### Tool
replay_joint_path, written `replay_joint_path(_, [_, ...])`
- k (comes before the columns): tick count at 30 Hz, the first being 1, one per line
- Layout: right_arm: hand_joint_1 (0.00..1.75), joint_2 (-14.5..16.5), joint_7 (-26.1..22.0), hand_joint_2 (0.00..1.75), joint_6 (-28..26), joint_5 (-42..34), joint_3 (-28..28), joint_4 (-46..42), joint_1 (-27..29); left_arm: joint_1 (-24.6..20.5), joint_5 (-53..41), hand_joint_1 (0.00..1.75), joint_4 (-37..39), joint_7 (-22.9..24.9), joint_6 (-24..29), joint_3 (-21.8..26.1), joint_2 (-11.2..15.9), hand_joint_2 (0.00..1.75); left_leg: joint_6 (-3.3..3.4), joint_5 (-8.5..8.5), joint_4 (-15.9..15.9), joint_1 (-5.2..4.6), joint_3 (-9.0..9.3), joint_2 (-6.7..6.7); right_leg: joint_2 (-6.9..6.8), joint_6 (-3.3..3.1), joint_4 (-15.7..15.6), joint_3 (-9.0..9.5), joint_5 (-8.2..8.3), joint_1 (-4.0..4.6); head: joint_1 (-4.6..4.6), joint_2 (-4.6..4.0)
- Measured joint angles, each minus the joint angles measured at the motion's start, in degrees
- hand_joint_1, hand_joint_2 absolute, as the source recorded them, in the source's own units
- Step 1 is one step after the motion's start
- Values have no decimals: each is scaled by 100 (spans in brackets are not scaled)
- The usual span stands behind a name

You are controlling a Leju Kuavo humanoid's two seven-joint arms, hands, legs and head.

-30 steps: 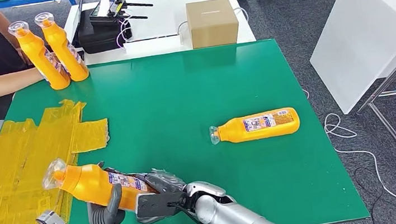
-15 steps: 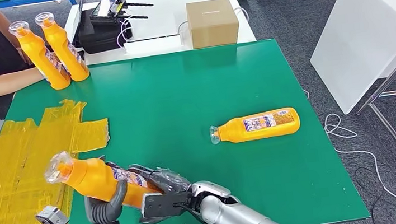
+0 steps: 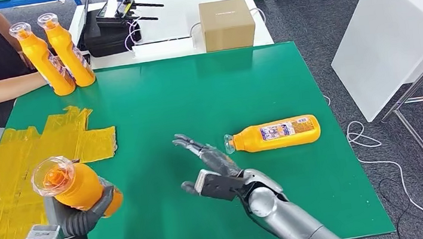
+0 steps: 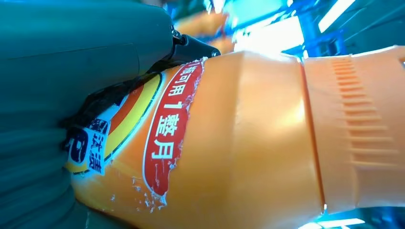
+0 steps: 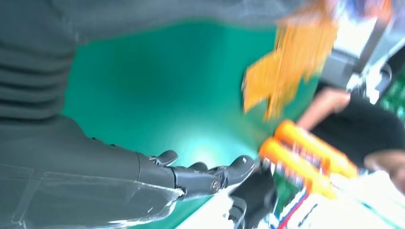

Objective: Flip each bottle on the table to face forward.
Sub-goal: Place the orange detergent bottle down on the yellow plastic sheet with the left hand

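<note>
right hand [image 3: 211,167] released bottle [image 3: 75,186]; left hand [image 3: 79,219] grips it.

Plenty of bare green bench [image 3: 194,97] ahead of the right hand [image 3: 210,171] and its spread fingers [image 3: 191,145], nothing in the way there. Just off to their right lies a bottle [image 3: 277,133] on its side. Beyond, at the far left corner, two upright bottles [image 3: 57,53] block that spot.
</note>
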Motion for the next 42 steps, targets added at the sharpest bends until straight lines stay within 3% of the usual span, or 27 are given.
replay_joint_path(3, [0,-214,-23,0,126,34,-317,-220,17,-21,-1487,175,-43,182,705,161,277,175,0,0,0,-1,3,0,0,0,0,0,0,0,0,0])
replay_joint_path(6, [0,-362,-46,0,212,61,-536,-335,15,-119,-3341,175,156,683,1470,215,597,175,0,0,0,-2,5,-1,0,0,0,1,0,0,-1,0])
replay_joint_path(12, [0,-556,-87,0,385,41,-643,-427,12,-680,-5390,175,1766,1967,2185,206,1279,175,-3,4,0,1,8,0,2,-1,2,0,1,3,0,0])
replay_joint_path(18, [0,-620,-87,0,429,25,-638,-436,11,-1435,-5902,175,3495,2480,2040,167,1589,175,-8,9,0,1,6,-2,0,-1,6,2,1,0,0,0])
replay_joint_path(25, [0,-641,-87,0,433,25,-618,-436,11,-1845,-5949,174,4189,2527,2069,111,1687,175,-7,8,0,-2,6,-11,-4,-1,5,10,1,-8,-1,0])
replay_joint_path(29, [0,-666,-87,0,433,25,-604,-436,12,-1957,-6059,0,4386,2591,2045,64,1708,0,-8,14,-1,-6,8,-27,-16,-1,5,16,1,-8,-1,0])
replay_joint_path(38, [0,-736,-109,0,424,39,-588,-430,38,-1933,-5597,0,4528,2128,2138,-48,1730,0,-13,28,-1,-3,10,-29,-19,-3,11,15,3,-3,-1,0])
replay_joint_path(42, [0,-761,-123,0,420,60,-588,-425,38,-1851,-5158,0,4427,1881,1922,-77,1720,0,-13,28,0,-4,10,-30,-19,-2,10,13,3,-4,0,0])
